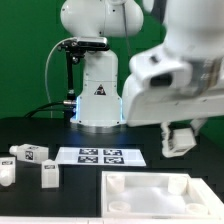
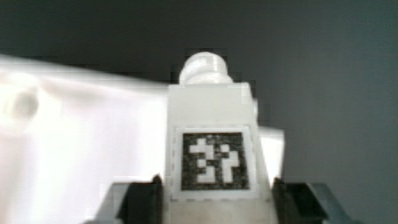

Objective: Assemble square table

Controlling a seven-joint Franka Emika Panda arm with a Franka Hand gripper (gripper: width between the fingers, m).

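The pincer is clenched on one white leg, high at the exterior view's right, above the square top lying at lower right. Three more legs lie at lower left. This looks like carrying the leg over. The next move likely calls for lining its peg end up with a corner.

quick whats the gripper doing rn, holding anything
Gripper: closed on a white table leg, its marker tag facing the wrist camera.
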